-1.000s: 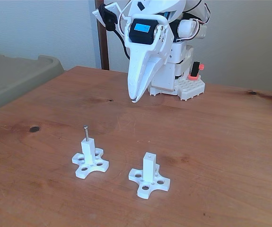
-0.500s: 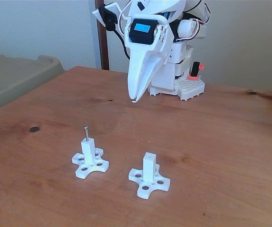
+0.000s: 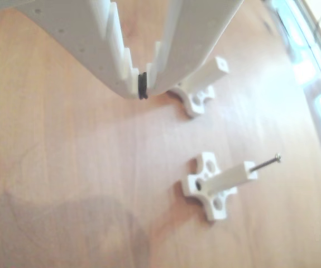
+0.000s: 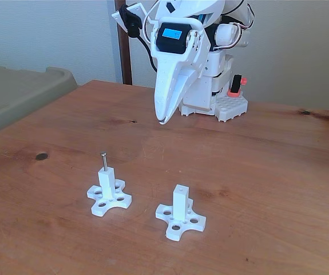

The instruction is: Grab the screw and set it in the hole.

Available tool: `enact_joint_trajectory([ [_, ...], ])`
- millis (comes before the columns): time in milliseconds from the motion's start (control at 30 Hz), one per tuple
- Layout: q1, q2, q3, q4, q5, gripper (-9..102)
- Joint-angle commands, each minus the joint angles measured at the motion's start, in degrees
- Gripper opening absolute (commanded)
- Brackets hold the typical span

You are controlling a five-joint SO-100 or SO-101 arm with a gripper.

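Fixed view: the gripper [image 4: 162, 120] hangs above the wooden table [image 4: 278, 172], well behind both white posts, fingers pressed tip to tip with nothing between them. The other view confirms it: the gripper [image 3: 142, 92] is clenched on itself, a small black ring showing at the tips, no screw held.

The screw [image 4: 103, 161] stands upright in the top of the left post [image 4: 107, 184], head up, most of the shaft exposed. In the other view the screw [image 3: 265, 162] sticks out of the end of the nearer post [image 3: 227, 178]. The right post [image 4: 179, 204] has an empty hole [image 4: 180, 187] in its top face; this is judged to be the target.

Risks, judged from this layout:
- The screw is thin and the fingers broad. A pinch slightly off centre could push it sideways instead of seizing it, or tip the light post over, since nothing visible anchors the base.
- The fingers must part before descending; coming down clenched would strike the head and drive the screw in or knock the post away.
- If it lifts at an angle, the screw may bind in its socket and drag the post up with it.
- The empty hole is small; a tilted screw would miss it or catch the rim and drop onto the table.
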Motion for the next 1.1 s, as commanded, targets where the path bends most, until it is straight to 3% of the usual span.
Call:
enact_joint_trajectory([
  [0,-0.62,1.05,-1.14,3.16,-1.49,-4],
  [600,-0.53,-20.48,-15.12,-2.29,0.62,-4],
  [1067,-0.18,-33.93,-28.39,0.26,2.20,-4],
])
